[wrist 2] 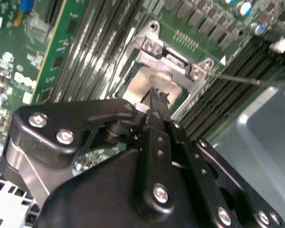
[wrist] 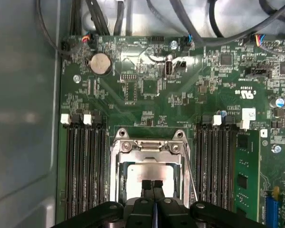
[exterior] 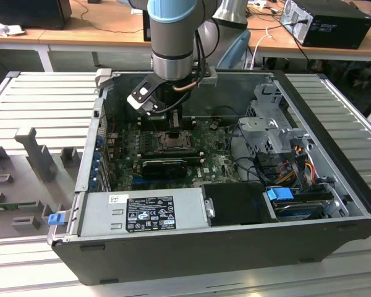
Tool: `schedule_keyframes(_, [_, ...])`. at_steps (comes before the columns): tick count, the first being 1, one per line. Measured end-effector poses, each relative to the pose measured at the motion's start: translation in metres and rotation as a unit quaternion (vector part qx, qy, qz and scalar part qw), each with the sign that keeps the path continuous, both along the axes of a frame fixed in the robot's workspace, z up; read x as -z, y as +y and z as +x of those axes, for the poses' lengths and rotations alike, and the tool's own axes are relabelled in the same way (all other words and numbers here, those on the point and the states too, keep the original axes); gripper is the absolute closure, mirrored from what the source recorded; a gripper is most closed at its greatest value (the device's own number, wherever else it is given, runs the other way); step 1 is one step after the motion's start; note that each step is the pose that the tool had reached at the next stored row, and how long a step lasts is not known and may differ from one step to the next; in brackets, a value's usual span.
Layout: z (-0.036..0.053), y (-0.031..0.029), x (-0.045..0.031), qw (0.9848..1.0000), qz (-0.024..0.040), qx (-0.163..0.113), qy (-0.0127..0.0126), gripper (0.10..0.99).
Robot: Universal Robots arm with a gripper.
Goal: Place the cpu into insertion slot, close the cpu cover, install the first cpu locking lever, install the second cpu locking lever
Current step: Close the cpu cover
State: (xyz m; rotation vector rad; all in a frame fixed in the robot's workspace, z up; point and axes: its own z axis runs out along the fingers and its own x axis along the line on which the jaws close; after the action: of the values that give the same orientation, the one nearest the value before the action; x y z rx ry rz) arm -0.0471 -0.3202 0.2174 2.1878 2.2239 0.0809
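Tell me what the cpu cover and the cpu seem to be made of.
The cpu cover: probably bare steel, silvery, with bright glints on its edges. The cpu: pale grey metal face, seemingly matte, with a soft even sheen.

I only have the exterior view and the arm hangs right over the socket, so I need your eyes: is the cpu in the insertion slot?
Observer: Yes. In the first wrist view the cpu lies in the insertion slot, its pale face showing through the window of the cpu cover.
Operator: And the pincer?
Observer: The pincer is shut, tips together just over the cpu's face; contact I cannot tell.
Operator: Any lever showing?
Observer: In the second wrist view a thin metal rod sticks out from the cover's corner across the memory slots; latched or not, I cannot tell.
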Motion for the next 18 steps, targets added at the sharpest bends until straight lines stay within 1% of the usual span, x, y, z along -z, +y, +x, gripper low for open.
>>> schedule_keyframes(2, [-0.0064, -0.0001, 0.002, 1.0, 0.0, -0.001, 0.0003, 0.98])
schedule_keyframes(3, [-0.0081, 0.0, 0.0031, 1.0, 0.0001, -0.001, 0.0004, 0.98])
schedule_keyframes(6, [-0.0089, 0.0, 0.0091, 1.0, -0.0008, -0.001, 0.0023, 0.98])
schedule_keyframes(8, [-0.009, 0.0, 0.0114, 1.0, -0.0008, -0.001, 0.0031, 0.98])
schedule_keyframes(10, [-0.009, 0.0, 0.0117, 1.0, -0.0009, -0.001, 0.0033, 0.98])
schedule_keyframes(11, [-0.0089, 0.0, 0.0107, 1.0, -0.0008, -0.001, 0.0033, 0.98])
schedule_keyframes(13, [-0.0089, 0.0, 0.0059, 1.0, -0.0008, -0.001, 0.0032, 0.98])
schedule_keyframes(14, [-0.008, 0.0001, 0.0057, 1.0, -0.0007, -0.001, 0.0033, 0.98])
schedule_keyframes(16, [-0.004, 0.0, 0.0057, 1.0, -0.0008, -0.001, 0.0047, 0.98])
schedule_keyframes(18, [0.0, 0.0, 0.0056, 1.0, -0.0008, -0.001, 0.0055, 0.98])
